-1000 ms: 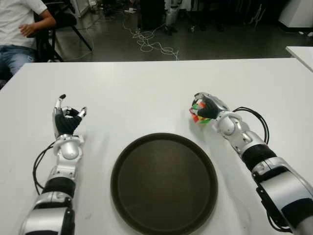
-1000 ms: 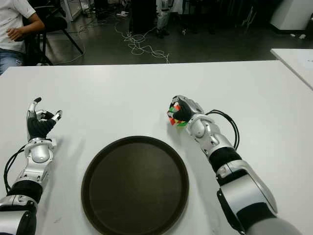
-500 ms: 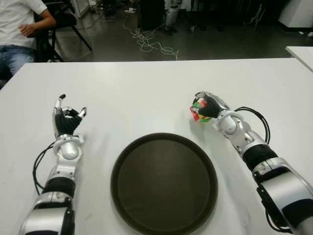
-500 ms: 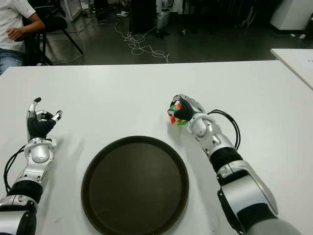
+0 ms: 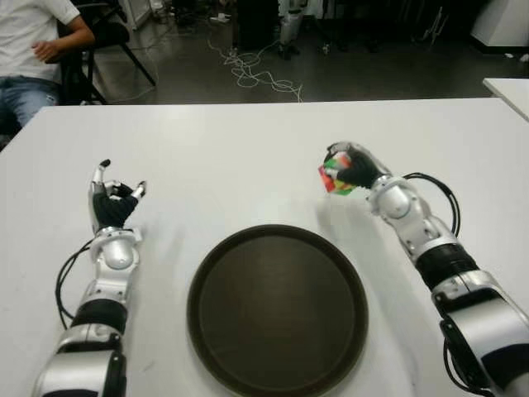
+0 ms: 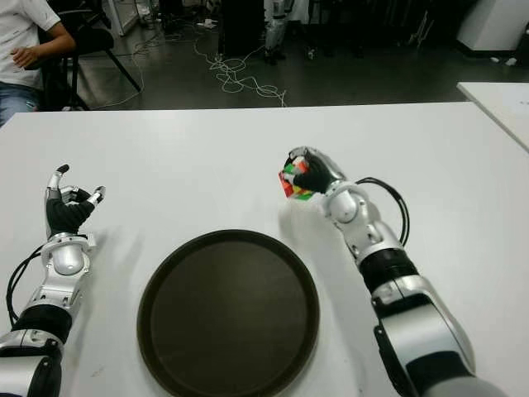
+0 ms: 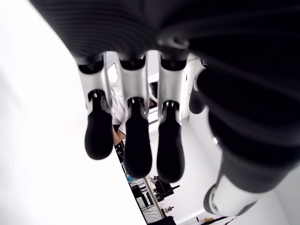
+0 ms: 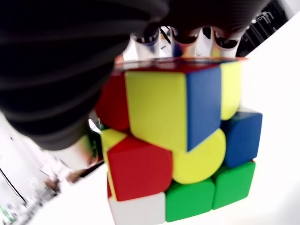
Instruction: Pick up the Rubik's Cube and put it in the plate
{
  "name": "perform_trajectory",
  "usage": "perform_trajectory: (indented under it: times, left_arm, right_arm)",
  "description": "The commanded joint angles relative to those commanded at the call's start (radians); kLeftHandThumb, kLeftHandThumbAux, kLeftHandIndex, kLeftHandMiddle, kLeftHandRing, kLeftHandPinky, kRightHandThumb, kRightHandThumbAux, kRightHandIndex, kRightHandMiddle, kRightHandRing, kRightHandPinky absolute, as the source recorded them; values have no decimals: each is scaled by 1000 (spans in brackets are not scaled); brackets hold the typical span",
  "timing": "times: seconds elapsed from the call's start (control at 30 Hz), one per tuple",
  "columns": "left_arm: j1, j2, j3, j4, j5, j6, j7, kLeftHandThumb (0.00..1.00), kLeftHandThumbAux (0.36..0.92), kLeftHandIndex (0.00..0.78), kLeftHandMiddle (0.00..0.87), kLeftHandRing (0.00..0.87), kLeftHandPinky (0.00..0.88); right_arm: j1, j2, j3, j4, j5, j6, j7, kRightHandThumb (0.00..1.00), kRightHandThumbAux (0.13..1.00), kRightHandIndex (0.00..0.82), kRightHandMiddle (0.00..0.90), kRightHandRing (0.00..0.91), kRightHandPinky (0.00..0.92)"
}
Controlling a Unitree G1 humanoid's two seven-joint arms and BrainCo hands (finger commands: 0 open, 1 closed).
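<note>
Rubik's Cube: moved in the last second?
Yes. The Rubik's Cube, gripped by the right hand, shows higher above the plate's far rim than before.

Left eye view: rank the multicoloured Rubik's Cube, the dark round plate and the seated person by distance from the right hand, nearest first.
1. Multicoloured Rubik's Cube: gripped in the right hand, lifted off the white table.
2. Dark round plate: on the table, nearer the robot and to the hand's left.
3. Seated person: beyond the table's far left corner.

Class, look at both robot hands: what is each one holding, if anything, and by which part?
The right hand grasps the Rubik's Cube, fingers over its top and far side, above the table beyond the plate. The left hand holds nothing.
</note>
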Motion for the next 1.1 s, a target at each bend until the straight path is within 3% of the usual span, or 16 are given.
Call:
perform_trajectory:
  times: [0.1, 0.17, 0.3, 0.4, 0.5, 0.6, 0.73, 0.9, 1.03, 1.1]
  left_arm:
    - [-2, -1, 0, 1, -1, -1, 1, 320, 790, 131, 593, 671, 690]
    - [-4, -1, -1, 3, 0, -1, 0, 321, 788, 131, 552, 630, 645]
    - [-5, -1, -2, 6, -1, -2, -1, 323, 789, 128, 571, 652, 686]
    - [-4, -2, -3, 6, 0, -3, -1, 322, 791, 128, 526, 603, 610]
    - [-5, -1, -3, 8, 1, -2, 2, 312, 788, 129, 526, 603, 594]
    - [-6, 0, -3, 11, 1, -2, 3, 297, 787, 133, 583, 661, 677]
    - [-9, -1, -3, 15, 1, -2, 4, 288, 789, 132, 617, 693, 706]
    - [-10, -2, -3, 14, 3, -1, 11, 297, 783, 130, 519, 609, 623]
    - [-11, -3, -3, 13, 2, -1, 11, 317, 782, 136, 593, 678, 703]
    - [-9, -2, -3, 11, 2, 1, 10, 312, 778, 133, 607, 690, 703]
  right_arm:
    - [25, -7, -25, -60, 38, -46, 26, 712, 716, 440, 802, 806, 795]
    - [39, -7, -38, -93, 62, -60, 43, 712, 716, 440, 800, 806, 794]
    - [75, 8, -60, -168, 113, -74, 75, 710, 716, 439, 794, 805, 793]
    - [94, 17, -73, -209, 150, -79, 101, 709, 716, 438, 789, 803, 791]
    - [108, 28, -88, -236, 201, -87, 140, 707, 716, 438, 785, 800, 790]
    - [119, 37, -100, -262, 243, -89, 174, 706, 716, 438, 785, 801, 792]
    - [131, 44, -106, -299, 276, -75, 209, 706, 715, 438, 787, 805, 794]
    - [145, 55, -111, -341, 317, -47, 251, 707, 715, 438, 788, 808, 798]
    - [158, 67, -114, -381, 352, -6, 286, 708, 714, 438, 791, 808, 799]
    - [165, 72, -111, -405, 377, 35, 317, 707, 715, 438, 794, 810, 800]
